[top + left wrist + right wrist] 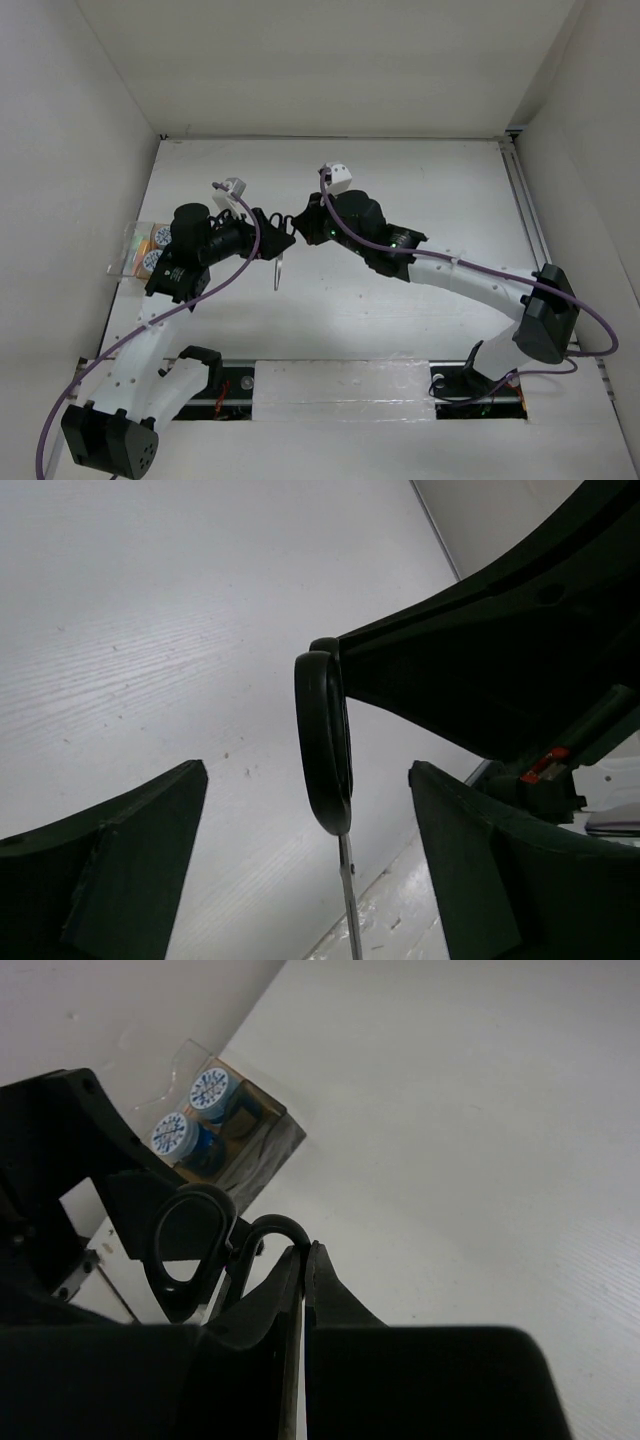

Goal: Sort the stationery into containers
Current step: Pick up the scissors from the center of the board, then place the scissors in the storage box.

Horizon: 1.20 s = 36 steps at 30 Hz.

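The black-handled scissors (277, 270) hang blade down above the table's middle. My right gripper (297, 222) is shut on one handle loop; in the right wrist view (305, 1248) the jaws pinch the loop's rim, and the other loop (190, 1245) sticks out to the left. My left gripper (276, 238) is open, and its fingers stand either side of the scissors handle (325, 740) without touching it. Two blue-and-white rolls (210, 1090) sit in the smoky dark bin (268, 1145) at the table's left edge (150, 250). The pens and the highlighter are not in view.
A clear bin (122, 255) stands against the dark bin's left side by the left wall. White walls close in the table on the left, back and right. A rail (525, 210) runs along the right edge.
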Available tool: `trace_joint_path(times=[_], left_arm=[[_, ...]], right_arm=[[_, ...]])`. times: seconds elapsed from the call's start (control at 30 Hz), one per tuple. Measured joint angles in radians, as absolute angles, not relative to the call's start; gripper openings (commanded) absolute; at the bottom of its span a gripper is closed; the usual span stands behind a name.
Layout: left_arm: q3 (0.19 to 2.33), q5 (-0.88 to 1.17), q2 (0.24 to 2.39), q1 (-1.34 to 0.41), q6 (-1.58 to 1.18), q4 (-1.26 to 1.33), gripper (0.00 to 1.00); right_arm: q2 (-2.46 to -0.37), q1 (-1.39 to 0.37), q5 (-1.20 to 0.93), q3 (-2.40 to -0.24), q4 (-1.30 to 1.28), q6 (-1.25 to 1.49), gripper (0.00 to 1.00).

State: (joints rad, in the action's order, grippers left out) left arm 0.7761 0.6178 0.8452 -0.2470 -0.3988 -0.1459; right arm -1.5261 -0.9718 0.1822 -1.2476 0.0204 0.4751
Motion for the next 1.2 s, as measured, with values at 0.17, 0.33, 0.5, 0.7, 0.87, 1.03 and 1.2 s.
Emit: trace_joint_path(times=[0.17,0.33,0.5,0.7,0.87,1.03,1.2], left_arm=[[0.776,0.639,0.85,-0.247,-0.4,-0.144,0.48],[0.776,0.647,0.856,-0.247,-0.402,-0.14,0.14],[0.777,0.654,0.857,-0.252,-0.4,-0.131,0.0],[0.816,0.475,0.896,-0.26,-0.372,-0.196,0.0],[0.863,0.207,0.991,-0.247,-0.331,-0.289,0.0],[0.933,-0.014,1.065,-0.247,-0.254,-0.342,0.0],[0.958,-0.09,1.085,-0.247,-0.099,-0.314,0.0]], right_arm=[[-1.526,-0.983,0.157,-1.248,0.043,0.474,0.0],[-1.526,-0.983,0.135,-1.248,0.06,0.471,0.0],[-1.527,-0.983,0.13,-1.248,0.06,0.463,0.0],[-1.524,-0.984,0.12,-1.242,0.07,0.44,0.77],[-1.479,-0.991,0.166,-1.187,0.075,0.416,0.86],[-1.381,-0.97,0.207,-1.092,0.059,0.399,0.86],[-1.252,-0.925,0.218,-0.997,0.044,0.388,0.86]])
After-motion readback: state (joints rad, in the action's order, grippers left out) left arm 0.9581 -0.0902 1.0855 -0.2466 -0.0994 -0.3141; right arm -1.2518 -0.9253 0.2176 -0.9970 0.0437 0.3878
